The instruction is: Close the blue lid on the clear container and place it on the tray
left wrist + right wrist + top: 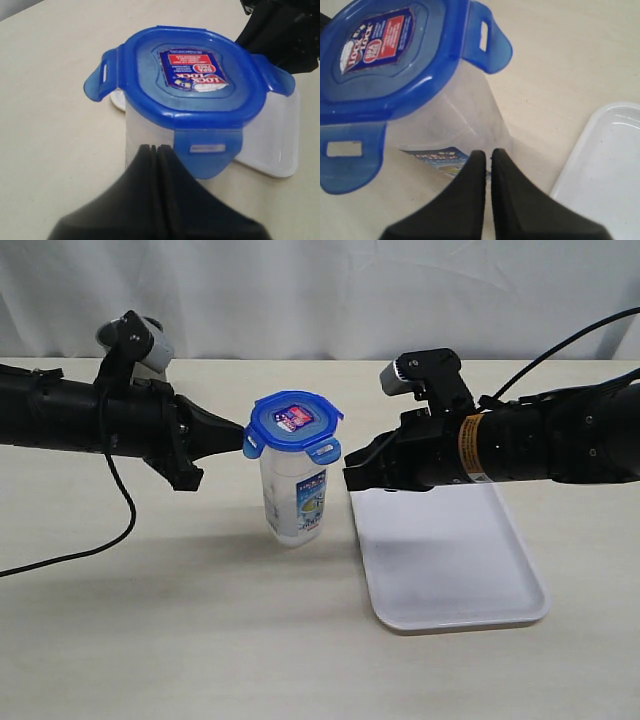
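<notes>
Here the blue lid (296, 425) sat atop the clear container (293, 502), flaps splayed, apparently unlatched. The container stood on the table (150, 640) just beside the tray (450, 570). Both pincers were pressed together, holding nothing: left gripper (240, 440) at one flap, right gripper (352, 478) opposite, presumably to push flaps down.

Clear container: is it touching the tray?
Apart. Exterior view shows bare table between the clear container and the tray.
</notes>
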